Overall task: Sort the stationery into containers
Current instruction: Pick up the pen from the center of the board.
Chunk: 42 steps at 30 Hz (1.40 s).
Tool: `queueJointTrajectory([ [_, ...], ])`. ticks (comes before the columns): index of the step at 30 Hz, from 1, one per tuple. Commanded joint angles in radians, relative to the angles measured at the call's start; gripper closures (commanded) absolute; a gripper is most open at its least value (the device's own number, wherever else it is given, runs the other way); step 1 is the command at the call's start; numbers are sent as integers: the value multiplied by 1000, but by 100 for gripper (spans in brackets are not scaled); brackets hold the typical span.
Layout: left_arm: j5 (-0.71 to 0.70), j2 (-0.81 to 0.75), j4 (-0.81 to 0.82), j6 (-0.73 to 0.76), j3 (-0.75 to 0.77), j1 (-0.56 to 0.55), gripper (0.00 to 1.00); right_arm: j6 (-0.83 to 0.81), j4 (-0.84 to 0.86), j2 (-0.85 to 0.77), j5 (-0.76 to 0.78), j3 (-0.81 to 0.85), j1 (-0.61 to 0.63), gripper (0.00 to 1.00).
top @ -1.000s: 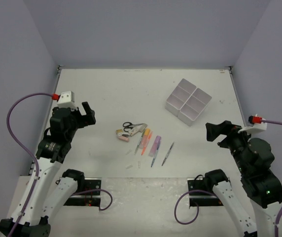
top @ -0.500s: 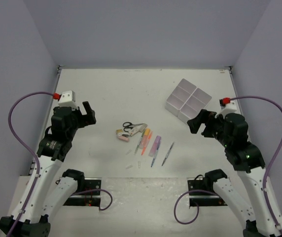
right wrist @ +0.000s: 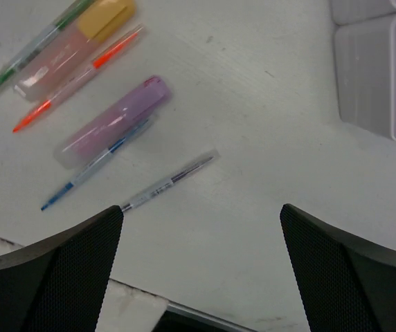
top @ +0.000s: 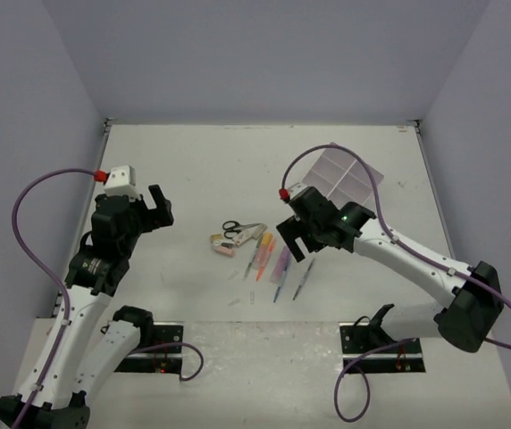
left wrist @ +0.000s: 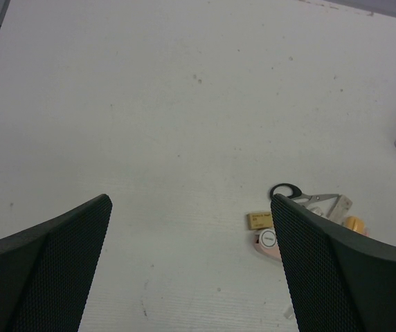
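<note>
The stationery lies in a loose cluster mid-table: black-handled scissors (top: 232, 229), small erasers (top: 221, 244), an orange marker (top: 263, 245), a purple marker (top: 281, 262) and a thin grey pen (top: 304, 278). My right gripper (top: 293, 241) is open and empty, hovering well above the purple marker (right wrist: 111, 123) and grey pen (right wrist: 167, 183). The white four-compartment box (top: 343, 170) stands at the back right, partly behind the right arm. My left gripper (top: 159, 207) is open and empty, left of the cluster; it sees the scissors (left wrist: 305, 197) and erasers (left wrist: 260, 221).
A thin blue pen (right wrist: 94, 166), an orange pen (right wrist: 80, 76) and a yellow-capped marker (right wrist: 73, 43) lie beside the purple marker. The box corner (right wrist: 378, 69) is to the right of the right gripper. The table's near edge (right wrist: 142, 301) runs just below.
The right arm has swung from the right side toward the table's middle and now hovers over the pens and markers. The left arm has not moved.
</note>
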Motion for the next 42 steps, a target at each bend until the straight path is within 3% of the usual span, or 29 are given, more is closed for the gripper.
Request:
queueJointTrajectory([
  [1,-11,-11,5,-13,-3,-23,0,-425,-4,-3,-127,41,64,1],
  [4,-12,-10,6,-13,-1,-31,0,-646,89,-45,-363,-40,95,1],
  [8,-14,-28,6,-13,-2,-31,0,-890,116,-64,-499,-84,103,1],
  [22,-4,-77,15,-10,-8,-46,0,-1169,62,3,-348,-279,110,5],
  [42,-26,-114,10,-13,-9,-69,0,-1213,39,275,-354,-166,107,24],
])
